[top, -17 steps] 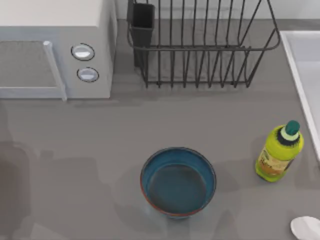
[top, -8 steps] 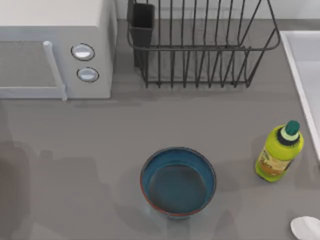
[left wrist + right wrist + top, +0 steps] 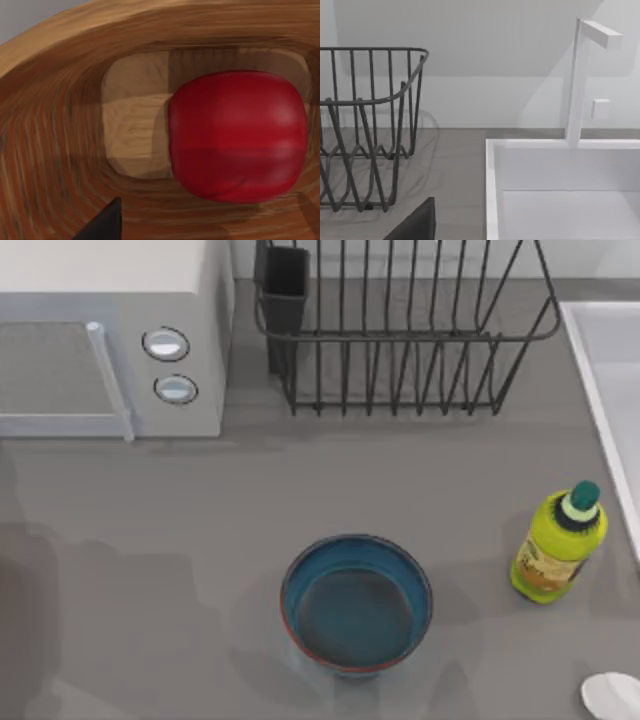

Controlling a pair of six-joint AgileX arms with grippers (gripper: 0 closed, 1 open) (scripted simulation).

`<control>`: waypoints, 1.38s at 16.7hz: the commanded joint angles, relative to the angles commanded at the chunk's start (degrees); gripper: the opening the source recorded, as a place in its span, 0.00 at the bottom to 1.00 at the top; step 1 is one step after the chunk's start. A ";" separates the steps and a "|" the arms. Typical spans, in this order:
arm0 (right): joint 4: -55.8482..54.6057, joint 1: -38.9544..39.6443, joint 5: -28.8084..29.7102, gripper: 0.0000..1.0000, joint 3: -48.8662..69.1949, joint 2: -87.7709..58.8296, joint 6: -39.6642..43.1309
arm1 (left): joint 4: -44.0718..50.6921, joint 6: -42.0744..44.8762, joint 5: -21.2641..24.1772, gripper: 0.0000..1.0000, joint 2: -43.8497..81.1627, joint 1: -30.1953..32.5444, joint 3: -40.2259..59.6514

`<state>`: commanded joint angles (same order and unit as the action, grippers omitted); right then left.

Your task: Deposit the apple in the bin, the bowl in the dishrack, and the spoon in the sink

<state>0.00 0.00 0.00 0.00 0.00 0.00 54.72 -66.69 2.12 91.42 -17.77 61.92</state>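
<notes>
The apple is a glossy red, roundish fruit with a soft sheen across its top. In the left wrist view it lies inside a wooden bin with ringed brown grain, resting against the pale floor of the bin and close to one sloping wall. A dark tip of the left tool shows at the edge of that view, apart from the apple; whether the tool is released or clenched I cannot tell.

The bowl stands upright on the grey surface, near the front and about midway across. It is wide and deep, teal-blue inside, with a reddish-brown rim. The spoon is a small pale white oval at the front right corner of the top view, partly cut off by the edge, lying on the surface well apart from the bowl.

A yellow-green bottle with a dark green cap stands to the right of the bowl, between it and the sink, whose raised pale rim runs along the right side. The black wire dishrack sits at the back, with a dark cutlery cup at its left corner. A white microwave with two round knobs fills the back left.

The right wrist view looks over the sink, a white faucet rising behind it against a plain pale wall, and the dishrack beside it. A dark piece of the right tool shows low in that view; its state cannot be told.
</notes>
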 joint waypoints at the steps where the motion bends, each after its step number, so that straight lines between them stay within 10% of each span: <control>1: 0.00 0.00 0.00 1.00 0.00 0.00 0.00 | 0.00 0.00 0.00 1.00 0.00 0.00 0.00; 23: 0.00 0.00 0.00 1.00 0.00 0.00 0.00 | -31.91 40.89 -0.53 1.00 -55.27 11.76 -38.94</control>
<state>0.00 0.00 0.00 0.00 0.00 0.00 22.81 -25.80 1.59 36.15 -6.01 22.98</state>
